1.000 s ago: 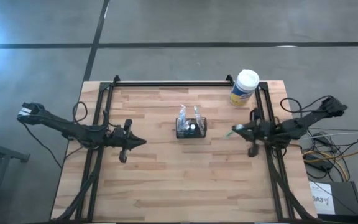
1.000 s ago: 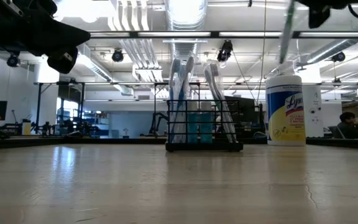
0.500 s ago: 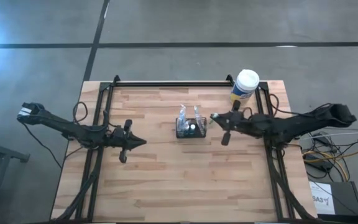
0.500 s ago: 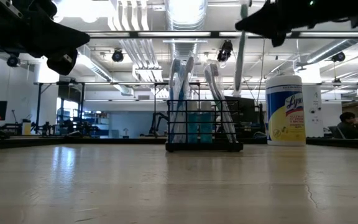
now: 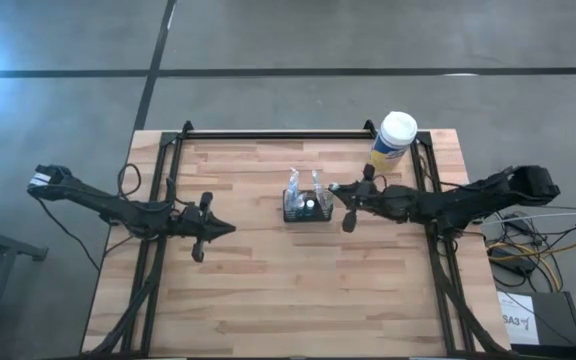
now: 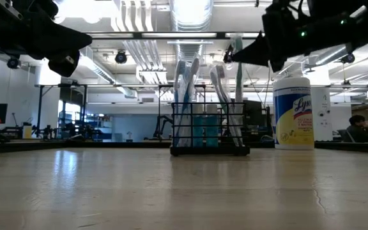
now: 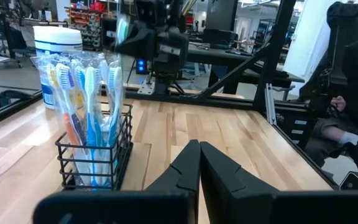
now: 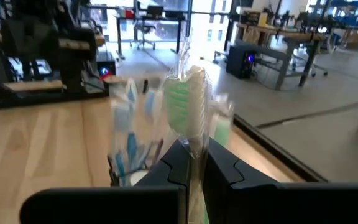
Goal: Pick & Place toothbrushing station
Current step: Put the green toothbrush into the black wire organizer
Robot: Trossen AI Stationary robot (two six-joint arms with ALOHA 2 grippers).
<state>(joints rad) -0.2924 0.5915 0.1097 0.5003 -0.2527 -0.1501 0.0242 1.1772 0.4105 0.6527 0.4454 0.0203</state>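
Right wrist view: right gripper [image 8: 191, 163] pinches wrapped toothbrush [image 8: 193, 102]; holder [image 5: 307, 207] just ahead. Risk: misaligned tip snags packed brushes [image 7: 87, 106], tips holder. Left gripper [image 7: 199, 163] pressed together, idle.

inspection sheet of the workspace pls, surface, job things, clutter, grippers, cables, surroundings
surface: wooden table, black frame at its edges
job's things: black holder mid-table, upright, wrapped toothbrushes standing in it
clutter: wipes canister at the far right corner
grippers: right gripper shut on a wrapped green toothbrush, above the holder's right side; left gripper shut, empty, left of the holder
cables: loose bundle on the floor right of the table
surroundings: grey floor; open workshop with desks; a person seated at right in the left wrist view
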